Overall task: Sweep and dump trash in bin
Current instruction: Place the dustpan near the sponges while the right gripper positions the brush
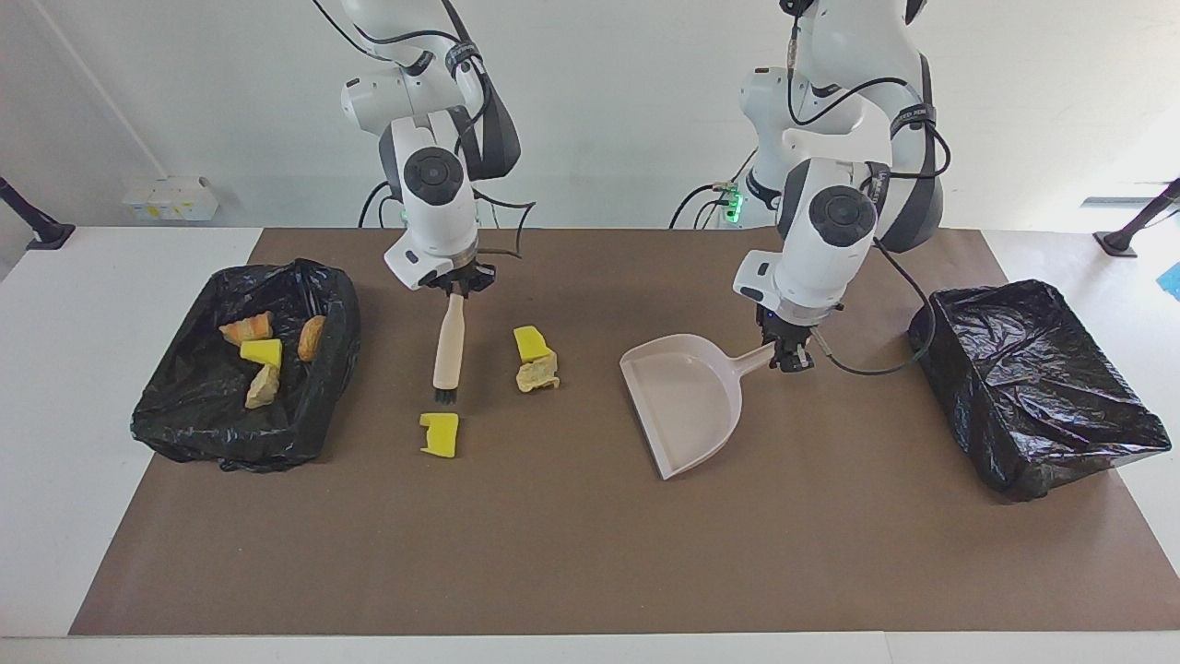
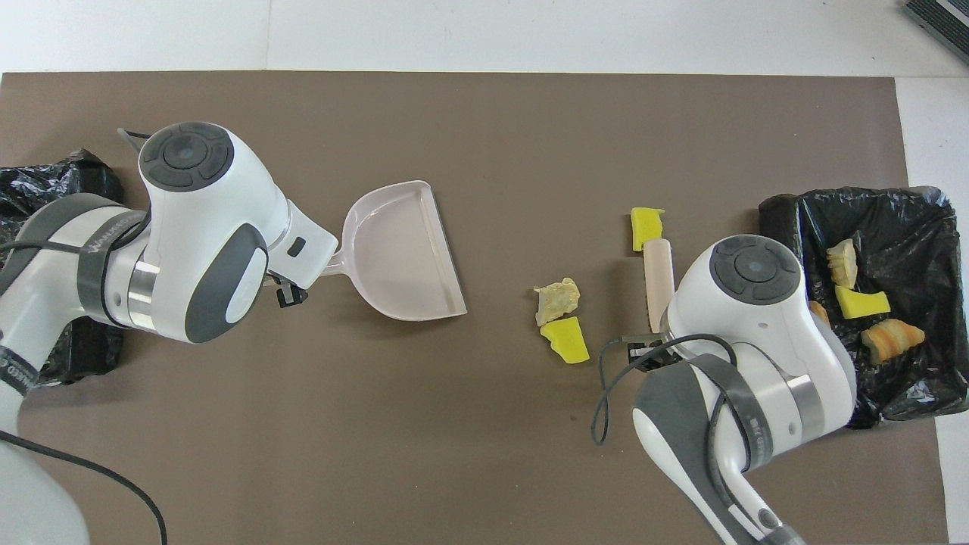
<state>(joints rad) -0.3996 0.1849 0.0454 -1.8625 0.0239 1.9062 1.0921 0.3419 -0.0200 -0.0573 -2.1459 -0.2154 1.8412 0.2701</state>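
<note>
We see the right gripper (image 1: 451, 288), upper centre-left of the facing view, closed on the top of the brush (image 1: 446, 349) handle. The brush hangs bristles-down over the mat (image 1: 572, 553), its tip just above a yellow chunk (image 1: 440, 433). Whether the bristles touch the mat we can't tell.

The left gripper (image 1: 791, 358), right of centre in the same view, is clamped on the dustpan (image 1: 684, 401) handle. The pan's open edge faces the trash in mid-frame.

Trash on the mat: three pieces. A yellow wedge (image 1: 531, 343) and a pale beige lump (image 1: 538, 373) touch each other, centre of the facing view, between brush and dustpan. The third is the yellow chunk under the brush.

Four more chunks (image 1: 265, 355) sit in the black-lined bin (image 1: 175, 433) at the left edge of the facing view. A second black-lined bin (image 1: 1032, 387) sits at its right edge.
</note>
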